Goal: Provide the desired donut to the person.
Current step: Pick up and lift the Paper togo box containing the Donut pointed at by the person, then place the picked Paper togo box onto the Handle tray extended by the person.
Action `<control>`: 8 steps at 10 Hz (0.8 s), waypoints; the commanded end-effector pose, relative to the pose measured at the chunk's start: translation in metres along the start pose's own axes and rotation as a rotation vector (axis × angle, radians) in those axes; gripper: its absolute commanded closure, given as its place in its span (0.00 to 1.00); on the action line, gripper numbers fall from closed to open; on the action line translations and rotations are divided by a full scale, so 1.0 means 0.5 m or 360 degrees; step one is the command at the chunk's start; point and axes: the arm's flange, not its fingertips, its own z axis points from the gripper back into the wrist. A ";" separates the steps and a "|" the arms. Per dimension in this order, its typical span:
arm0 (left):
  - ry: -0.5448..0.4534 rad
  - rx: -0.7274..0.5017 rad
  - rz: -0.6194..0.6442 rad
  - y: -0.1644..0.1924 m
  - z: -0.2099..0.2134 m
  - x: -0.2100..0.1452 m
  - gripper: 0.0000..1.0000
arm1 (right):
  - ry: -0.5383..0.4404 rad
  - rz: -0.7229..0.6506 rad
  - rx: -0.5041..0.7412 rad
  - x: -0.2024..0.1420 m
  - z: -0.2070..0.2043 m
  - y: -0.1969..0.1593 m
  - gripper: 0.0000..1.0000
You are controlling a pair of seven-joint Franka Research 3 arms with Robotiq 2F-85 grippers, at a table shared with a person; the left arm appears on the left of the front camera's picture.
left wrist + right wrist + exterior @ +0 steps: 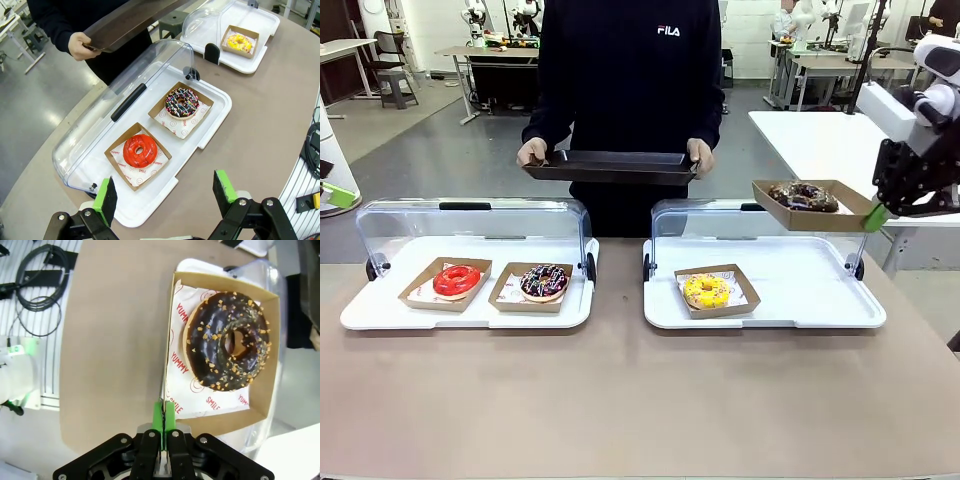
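A person (630, 60) in a black FILA sweatshirt stands at the far side, holding a dark tray (610, 166) in both hands. My right gripper (876, 216) is shut on the rim of a cardboard tray (775, 207) carrying a chocolate donut with nut bits (803, 196), lifted above the right case. In the right wrist view the gripper (164, 412) pinches the box wall, with the donut (227, 341) beyond it. My left gripper (165, 192) hangs open above the left case, near a red donut (140, 150) and a chocolate sprinkle donut (182, 103).
Two white display trays with raised clear lids sit on the brown table: the left tray (380, 310) holds the red donut (457, 280) and sprinkle donut (544, 282), the right tray (820, 300) a yellow donut (706, 290). A white table (820, 140) stands behind at the right.
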 end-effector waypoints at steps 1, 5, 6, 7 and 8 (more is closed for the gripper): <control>-0.0003 0.0000 0.0013 0.000 0.000 0.000 0.00 | 0.0009 -0.0073 0.0033 -0.011 -0.028 -0.032 1.00; -0.0003 0.0000 0.0013 0.000 0.000 0.000 0.00 | 0.0000 0.0000 0.0000 0.000 0.000 0.000 1.00; -0.0003 0.0000 0.0013 0.000 0.000 0.000 0.00 | 0.0000 0.0000 0.0000 0.000 0.000 0.000 1.00; -0.0003 0.0000 0.0013 0.000 0.000 0.000 0.00 | 0.0000 0.0000 0.0000 0.000 0.000 0.000 1.00; -0.0003 0.0000 0.0013 0.000 0.000 0.000 0.00 | 0.0000 0.0000 0.0000 0.000 0.000 0.000 1.00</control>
